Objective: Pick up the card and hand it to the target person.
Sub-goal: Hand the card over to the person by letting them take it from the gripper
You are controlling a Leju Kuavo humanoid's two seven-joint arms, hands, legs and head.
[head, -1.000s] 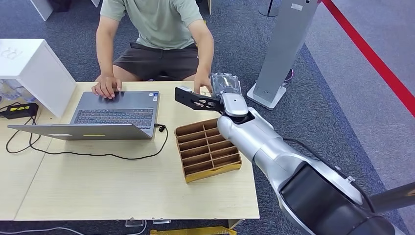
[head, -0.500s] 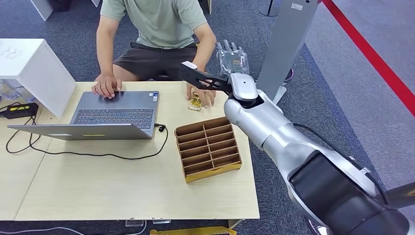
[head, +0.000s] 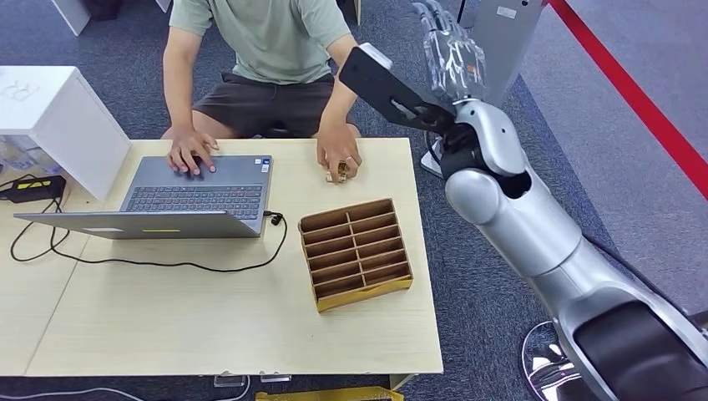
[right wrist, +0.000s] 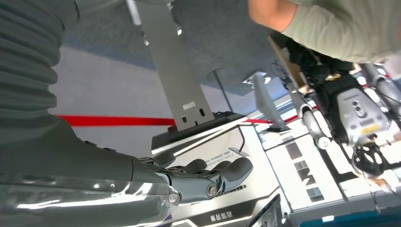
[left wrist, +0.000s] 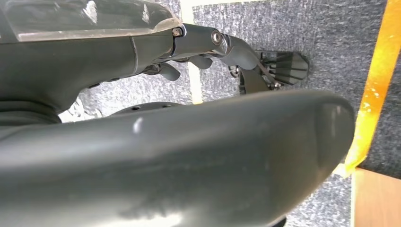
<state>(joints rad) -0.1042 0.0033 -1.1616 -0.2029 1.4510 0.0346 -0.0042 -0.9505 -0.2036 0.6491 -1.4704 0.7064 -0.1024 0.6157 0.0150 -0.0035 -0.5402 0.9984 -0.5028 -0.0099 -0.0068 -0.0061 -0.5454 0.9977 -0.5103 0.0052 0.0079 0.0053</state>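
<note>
Right hand [head: 451, 54] raised off the table's [head: 209, 317] far right corner, fingers spread and holding nothing, while the card [head: 337, 173] lies below and to its left on the table under the person's hand [head: 338, 156]; left hand state unclear.

My head camera sits high on the robot's body and looks forward and down over the table [head: 209, 326], taking in the seated person [head: 267, 50] at its far edge and my raised right arm [head: 518, 217] from a moderate distance. My right wrist camera rides close behind the right hand [right wrist: 198, 182] and, turned upside down, faces outward past the grey stand [right wrist: 170, 71] and red barrier belt [right wrist: 113, 121], both shared with the head view. My left wrist camera sits hard against the left hand [left wrist: 198, 52], aimed down at grey carpet [left wrist: 331, 33].
</note>
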